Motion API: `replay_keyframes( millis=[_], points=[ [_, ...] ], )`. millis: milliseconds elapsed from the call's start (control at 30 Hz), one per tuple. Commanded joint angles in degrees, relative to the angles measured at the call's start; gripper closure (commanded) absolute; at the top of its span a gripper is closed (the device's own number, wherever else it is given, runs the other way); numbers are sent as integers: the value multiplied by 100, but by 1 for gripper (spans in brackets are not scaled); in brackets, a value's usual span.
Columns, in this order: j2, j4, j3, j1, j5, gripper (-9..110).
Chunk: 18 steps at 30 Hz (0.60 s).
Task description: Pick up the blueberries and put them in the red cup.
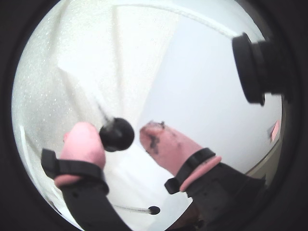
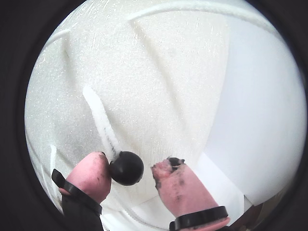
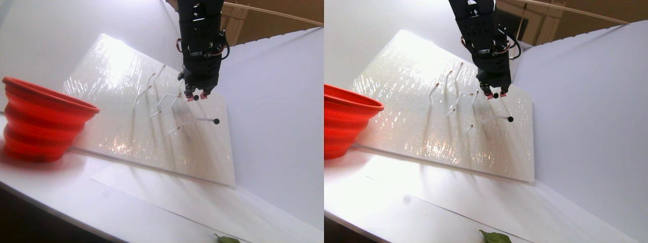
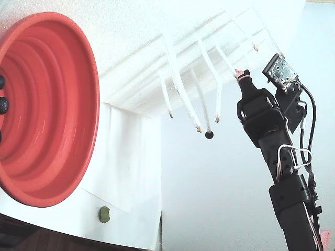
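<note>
A berry (image 1: 116,134) is shown at a stalk's tip on the foam board (image 3: 121,96), touching the left pad (image 1: 83,142) of the spread gripper (image 2: 130,172); closure should be centred before carriage left to the cup (image 3: 40,119).

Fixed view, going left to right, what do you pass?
Red cup with blueberries at its left edge → green lump → white stems → blueberry on a stem tip → pink fingers → black arm.
</note>
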Motion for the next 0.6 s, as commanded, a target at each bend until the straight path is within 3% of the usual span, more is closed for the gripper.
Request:
replay_keyframes(
  millis=[0,567],
  points=[
    [431,-158,-202,26,53,84],
    [396,-211,-246,-62,62,87]
  ],
)
